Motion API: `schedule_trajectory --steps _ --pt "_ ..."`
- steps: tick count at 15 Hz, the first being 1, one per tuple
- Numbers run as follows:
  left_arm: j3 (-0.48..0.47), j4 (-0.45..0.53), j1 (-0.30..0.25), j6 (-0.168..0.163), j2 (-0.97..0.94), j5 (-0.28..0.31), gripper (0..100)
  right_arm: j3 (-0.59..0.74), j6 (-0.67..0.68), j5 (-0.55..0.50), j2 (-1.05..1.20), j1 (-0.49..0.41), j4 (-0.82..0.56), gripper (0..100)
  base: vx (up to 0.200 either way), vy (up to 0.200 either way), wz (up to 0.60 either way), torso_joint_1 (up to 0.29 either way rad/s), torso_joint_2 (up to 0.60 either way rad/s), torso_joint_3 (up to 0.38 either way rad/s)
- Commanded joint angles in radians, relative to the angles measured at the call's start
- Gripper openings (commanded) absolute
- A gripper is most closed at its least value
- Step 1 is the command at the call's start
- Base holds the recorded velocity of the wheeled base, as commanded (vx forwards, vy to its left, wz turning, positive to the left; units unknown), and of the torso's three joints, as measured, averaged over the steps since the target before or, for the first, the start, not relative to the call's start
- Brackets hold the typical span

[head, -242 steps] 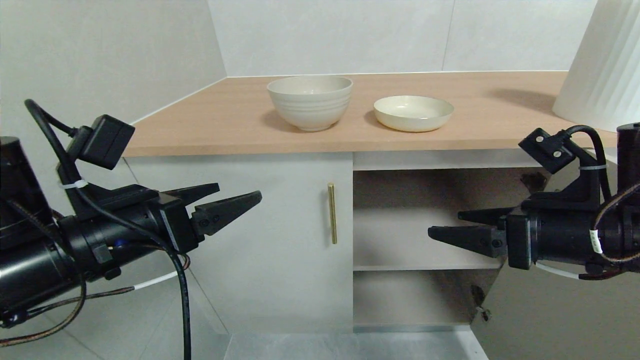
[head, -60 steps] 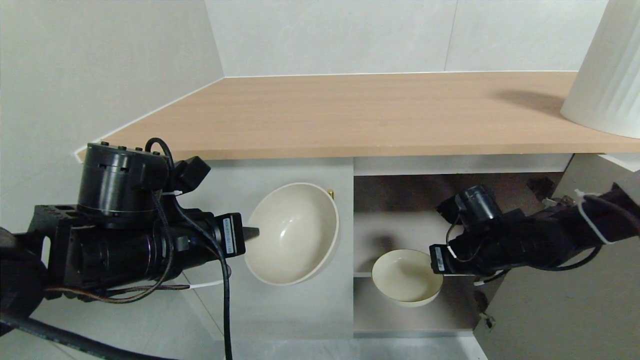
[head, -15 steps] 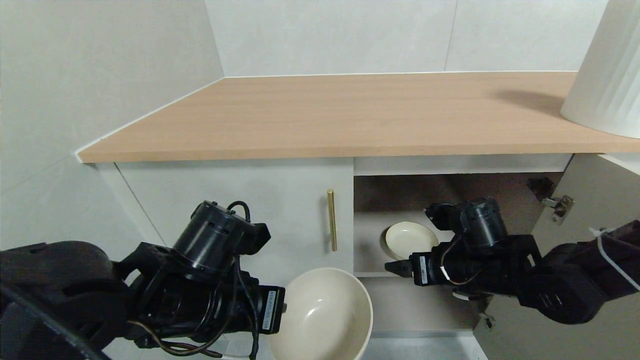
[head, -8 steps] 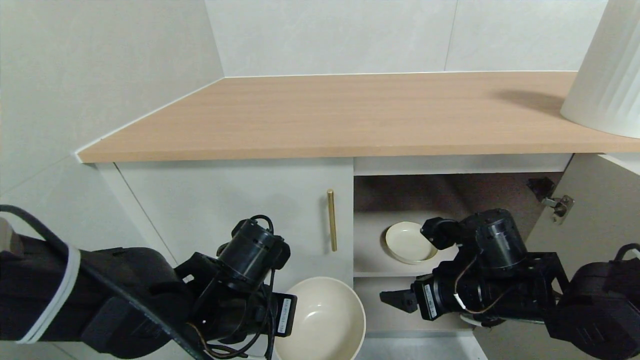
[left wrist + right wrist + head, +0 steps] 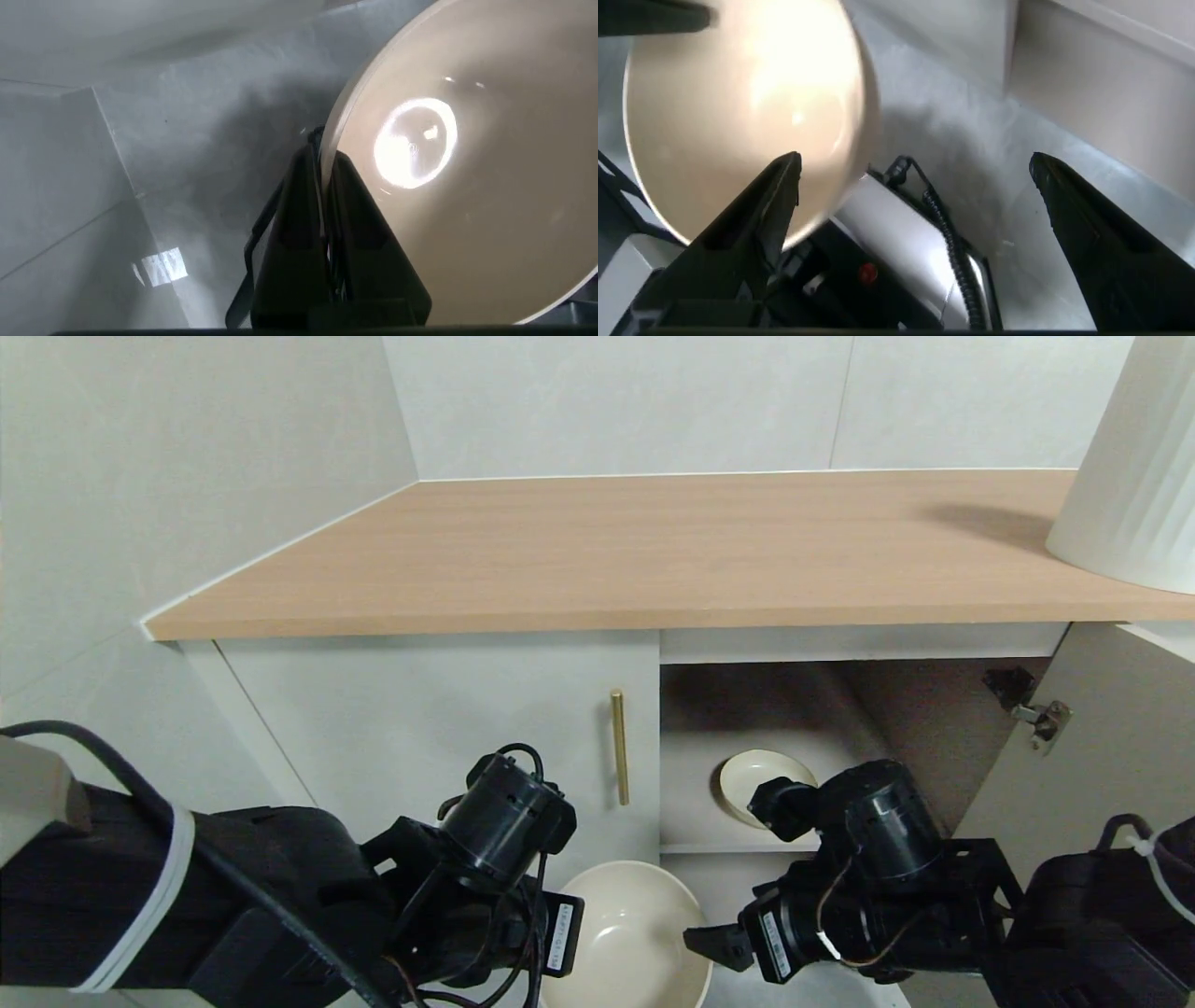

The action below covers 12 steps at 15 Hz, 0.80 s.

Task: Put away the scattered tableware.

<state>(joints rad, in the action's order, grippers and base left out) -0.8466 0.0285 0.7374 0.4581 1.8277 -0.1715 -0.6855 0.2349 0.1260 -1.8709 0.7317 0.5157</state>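
A large cream bowl (image 5: 625, 943) hangs low in front of the cabinet, near the floor, at the edge of the open compartment. My left gripper (image 5: 581, 941) is shut on its rim; in the left wrist view the fingers (image 5: 322, 187) pinch the rim of the bowl (image 5: 467, 168). A small shallow cream dish (image 5: 761, 784) rests on the cabinet's middle shelf. My right gripper (image 5: 714, 947) is below that shelf, just right of the bowl, and open. In the right wrist view the right gripper (image 5: 915, 201) has nothing between its wide-apart fingers, and the bowl (image 5: 738, 103) lies beyond one fingertip.
The cabinet's right door (image 5: 1102, 737) is swung open, with the middle shelf (image 5: 695, 847) and a lower compartment behind my arms. The left door is closed and has a brass handle (image 5: 617, 747). On the wooden countertop (image 5: 653, 551) stands a white ribbed object (image 5: 1130, 476) at the right.
Both arms have dropped lower. My right gripper pulled back and down from the shelf, leaving the small dish there. The bowl in my left gripper was carried from the countertop far down to near the floor.
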Motion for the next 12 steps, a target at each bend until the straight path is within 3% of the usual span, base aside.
schedule_trajectory --steps 1,6,7,12 --pt "0.001 -0.001 0.011 0.001 -0.008 -0.006 0 -0.002 0.000 -0.003 -0.044 0.008 0.018 100 0.000 0.000 0.00 0.000 0.00 0.000" --pt "0.006 -0.001 0.023 0.001 -0.004 -0.022 0 0.004 0.001 -0.040 -0.065 0.008 0.079 100 0.000 0.000 0.00 0.000 0.00 0.000" --pt "0.006 -0.001 0.023 0.001 -0.004 -0.022 0 0.003 0.001 -0.040 -0.065 0.008 0.079 0 0.000 0.000 0.00 0.000 0.00 0.000" --pt "0.006 -0.001 0.023 0.002 -0.005 -0.022 0 0.004 0.003 -0.040 -0.063 0.008 0.079 0 0.000 0.000 0.00 0.000 0.00 0.000"
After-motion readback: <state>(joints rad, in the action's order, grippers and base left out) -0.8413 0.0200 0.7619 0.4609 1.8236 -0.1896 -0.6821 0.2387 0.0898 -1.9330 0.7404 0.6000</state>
